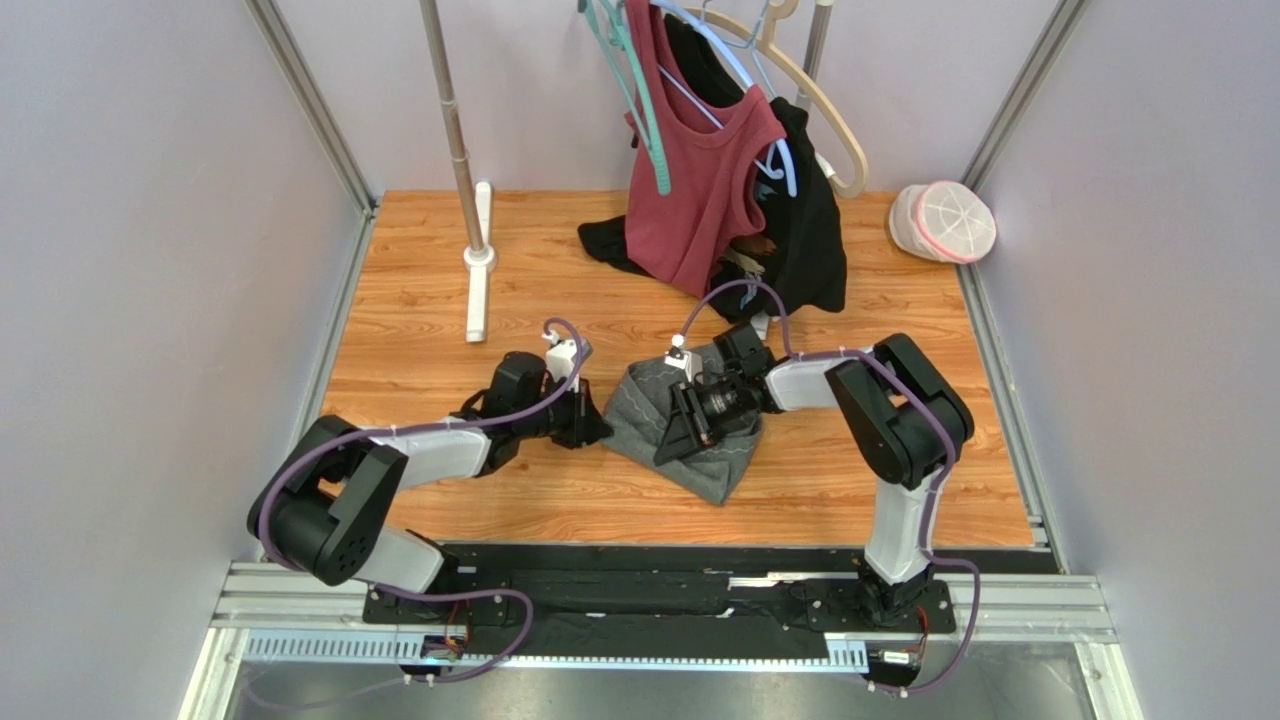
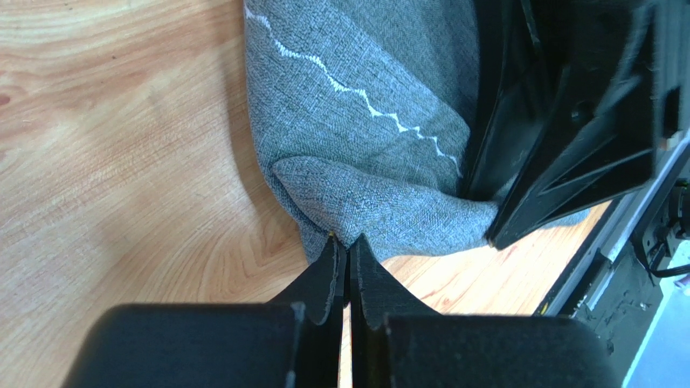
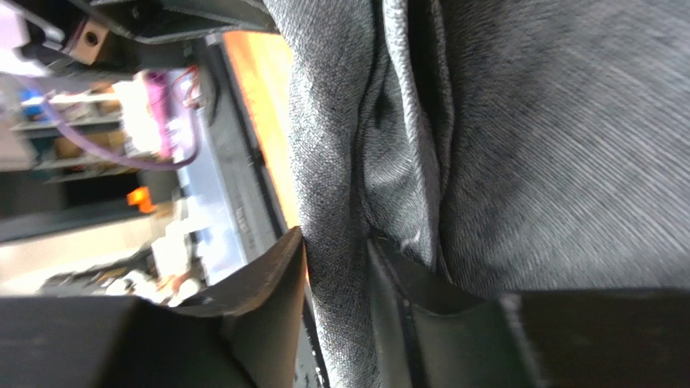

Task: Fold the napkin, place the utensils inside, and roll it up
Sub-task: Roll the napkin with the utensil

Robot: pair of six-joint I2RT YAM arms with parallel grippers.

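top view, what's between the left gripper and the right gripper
The napkin. In the top view its bunched grey cloth fills the stretch from the left gripper to the right gripper.

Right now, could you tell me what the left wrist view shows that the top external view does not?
Only the left wrist view: the left gripper shut with its tips at the cloth's edge. Only the top external view: the hanging maroon top and black garment, the rack pole, and the left arm and right arm in full. Both: the napkin, the wooden table and the right gripper.
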